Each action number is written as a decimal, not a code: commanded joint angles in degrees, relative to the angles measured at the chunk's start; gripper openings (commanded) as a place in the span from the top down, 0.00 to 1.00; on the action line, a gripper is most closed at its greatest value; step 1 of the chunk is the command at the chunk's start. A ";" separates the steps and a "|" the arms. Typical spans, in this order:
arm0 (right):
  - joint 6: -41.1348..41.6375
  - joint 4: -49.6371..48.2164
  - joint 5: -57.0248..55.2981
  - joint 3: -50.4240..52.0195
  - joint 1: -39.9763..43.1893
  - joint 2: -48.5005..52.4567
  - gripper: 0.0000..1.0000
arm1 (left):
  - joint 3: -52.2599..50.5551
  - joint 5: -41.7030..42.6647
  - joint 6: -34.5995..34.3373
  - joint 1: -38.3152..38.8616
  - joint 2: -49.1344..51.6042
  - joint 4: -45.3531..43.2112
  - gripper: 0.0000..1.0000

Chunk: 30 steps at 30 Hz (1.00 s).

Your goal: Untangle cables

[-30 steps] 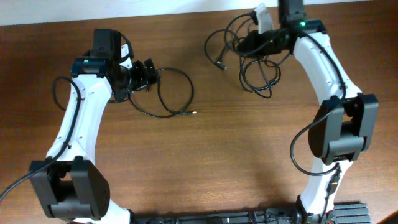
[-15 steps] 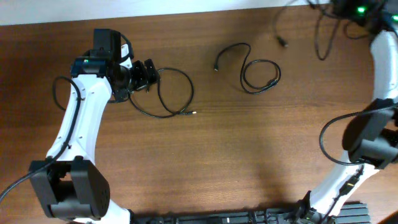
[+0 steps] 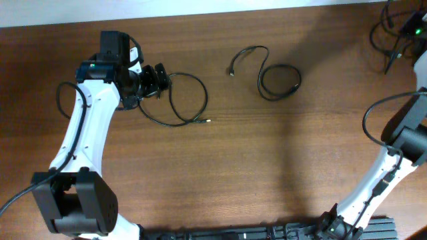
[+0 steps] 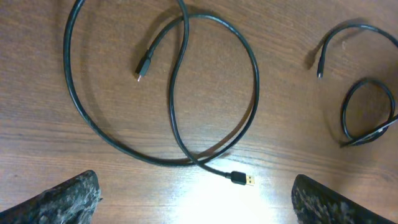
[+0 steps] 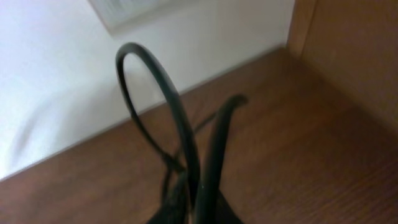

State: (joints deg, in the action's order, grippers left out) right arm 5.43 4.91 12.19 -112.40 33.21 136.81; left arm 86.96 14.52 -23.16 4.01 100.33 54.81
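Right gripper (image 3: 398, 45) sits at the far right corner of the table (image 3: 233, 173). I read it as clamped on the lifted cable (image 5: 181, 127), because strands stand up in loops from the bottom edge of its wrist view, where the dark fingertips show closed around them. Left gripper (image 4: 196, 205) is spread wide and holds nothing, its fingertips (image 4: 68, 198) low in the corners of its view. Just beside it, the looped cable (image 4: 252, 81) lies flat and crosses itself, with its gold-tipped plug (image 4: 242, 179) toward the lower edge. Well apart, mid-table, the coiled cable (image 3: 260, 81) lies alone, one end hooked and the other wound in a ring.
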 commanded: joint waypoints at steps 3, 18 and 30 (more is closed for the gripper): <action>2.60 2.10 -0.83 -0.81 -0.13 1.33 0.01 | 0.83 -0.42 0.50 -0.04 0.28 0.00 0.01; 5.84 59.69 7.91 0.15 -7.15 -22.08 0.01 | 0.83 -0.42 0.50 -0.04 0.28 0.00 0.01; 1.22 37.35 -18.56 22.14 -47.39 -21.90 0.01 | 0.83 -0.42 0.50 -0.04 0.28 0.00 0.01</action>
State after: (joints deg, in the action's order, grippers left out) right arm 7.33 46.59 5.78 -95.00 -11.22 114.85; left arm 86.96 14.48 -23.16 4.01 100.33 54.74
